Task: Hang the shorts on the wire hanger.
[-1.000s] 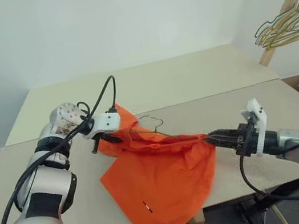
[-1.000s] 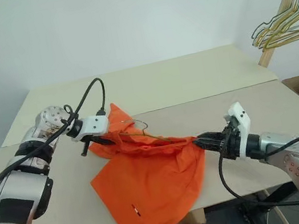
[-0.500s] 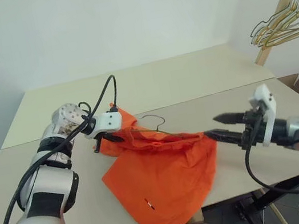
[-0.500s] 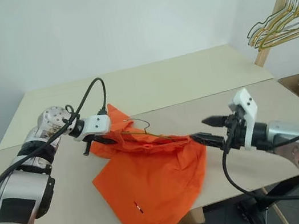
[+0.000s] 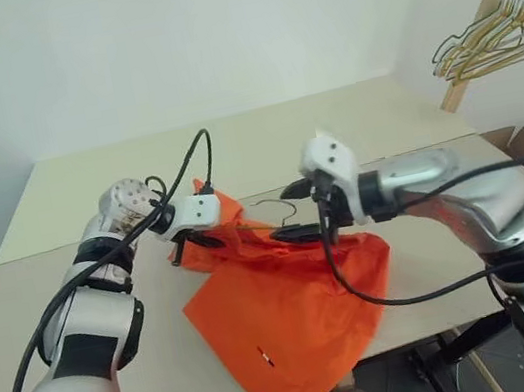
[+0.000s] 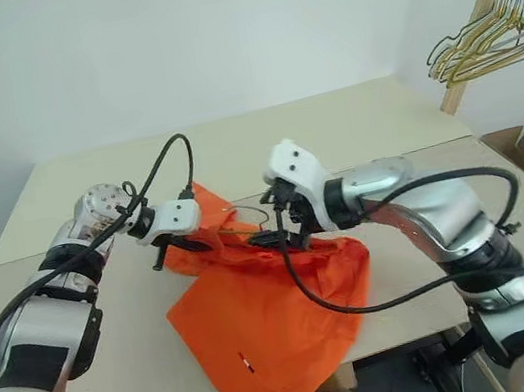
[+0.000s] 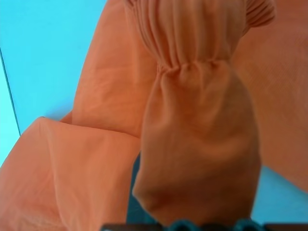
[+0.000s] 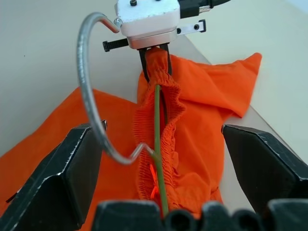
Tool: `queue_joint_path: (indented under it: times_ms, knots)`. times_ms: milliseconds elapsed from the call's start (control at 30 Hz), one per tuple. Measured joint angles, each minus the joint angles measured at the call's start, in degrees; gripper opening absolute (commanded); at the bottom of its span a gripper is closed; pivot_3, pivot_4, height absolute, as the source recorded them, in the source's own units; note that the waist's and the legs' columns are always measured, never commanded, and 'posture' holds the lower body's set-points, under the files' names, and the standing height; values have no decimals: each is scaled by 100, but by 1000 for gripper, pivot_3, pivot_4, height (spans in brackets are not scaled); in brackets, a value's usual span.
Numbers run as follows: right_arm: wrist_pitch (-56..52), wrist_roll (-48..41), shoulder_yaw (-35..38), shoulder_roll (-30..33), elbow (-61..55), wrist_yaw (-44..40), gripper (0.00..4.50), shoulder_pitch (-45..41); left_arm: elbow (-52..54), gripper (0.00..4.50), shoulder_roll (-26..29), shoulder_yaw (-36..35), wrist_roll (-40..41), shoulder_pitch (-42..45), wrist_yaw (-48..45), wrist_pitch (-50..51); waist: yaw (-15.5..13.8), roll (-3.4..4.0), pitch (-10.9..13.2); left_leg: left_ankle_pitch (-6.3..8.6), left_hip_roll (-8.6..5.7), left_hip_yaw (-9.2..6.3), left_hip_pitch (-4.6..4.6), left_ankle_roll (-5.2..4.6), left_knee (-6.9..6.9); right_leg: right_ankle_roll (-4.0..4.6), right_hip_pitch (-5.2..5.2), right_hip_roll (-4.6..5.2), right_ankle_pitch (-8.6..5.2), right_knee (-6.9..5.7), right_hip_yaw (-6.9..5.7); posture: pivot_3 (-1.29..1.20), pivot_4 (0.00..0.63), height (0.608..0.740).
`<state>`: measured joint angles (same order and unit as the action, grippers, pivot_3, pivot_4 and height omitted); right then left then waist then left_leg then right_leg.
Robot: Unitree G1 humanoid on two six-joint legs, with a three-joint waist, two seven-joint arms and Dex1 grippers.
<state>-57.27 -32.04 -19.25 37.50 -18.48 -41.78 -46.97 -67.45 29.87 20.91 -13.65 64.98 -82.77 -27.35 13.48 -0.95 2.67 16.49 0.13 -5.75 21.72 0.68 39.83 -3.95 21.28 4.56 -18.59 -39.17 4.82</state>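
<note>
Head view: the shorts [image 5: 281,304] lie spread on the bench [image 5: 150,368], one leg reaching the near edge, tiny white mark near that hem; waistband bunched and lifted at the far-left corner. Left end effector [image 5: 189,241] pressed together, pinching that waistband corner just above the bench. The wire hanger [image 5: 281,215] is threaded w/ its arm inside the waistband, small hook sticking up between the two end effectors. Right end effector [image 5: 291,213] spread wide, nothing in it, one finger above the hook and one below, hovering over the waistband just right of the hook; not clear if it touches wire or fabric. Back right: wooden rack [image 5: 475,21] w/ a bunch of gold and grey hangers [image 5: 493,38], well apart from the bench work. Left wrist view: gathered elastic of the shorts [image 7: 192,120] packed right at the end effector's base, orange fabric falling away on both sides. Right wrist view: right fingers [image 8: 53,183] stand wide apart, hook of the wire hanger [image 8: 91,91] curving up just beside one finger, straight wire running along inside the ruched waistband [image 8: 159,144] between the fingers; straight ahead the left end effector [image 8: 155,54] is clamped on the waistband's far end.
</note>
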Motion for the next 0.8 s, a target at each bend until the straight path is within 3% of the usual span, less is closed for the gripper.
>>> queue_joint_path:
  times_ms: [133, 467, 567, 800]
  knots:
    - [-223, 286, -466, -62, 365, -166, 3611, -224, 2, 0, -7, -19, 1, 0, -10, -2, 19, 1, 0, -2, -7, -4, 7, 2, 2, 0, 8, 7, 0, -1, -3, -189, 0, 740]
    - [-236, 722, -723, -306, 827, -430, 33, -374, 5, 0, 16, -82, 1, 0, -44, -4, 29, 1, -1, -2, -8, -9, 7, 3, 1, 0, 11, 9, 0, -4, -11, -183, 0, 740]
    - [-236, 703, -721, -356, 805, -567, 9, -374, 14, 0, 54, -82, -7, 0, -71, -27, 33, 1, -1, -3, -10, -11, 8, 3, 2, 0, 10, 11, 0, -5, -14, -183, 0, 740]
    - [-235, 705, -633, -338, 777, -691, 0, -369, 26, 2104, 41, -226, 51, 5, -98, -47, 33, 1, -1, -4, -17, -19, 10, 5, 2, 0, 10, 21, 0, -7, -30, -179, 0, 740]
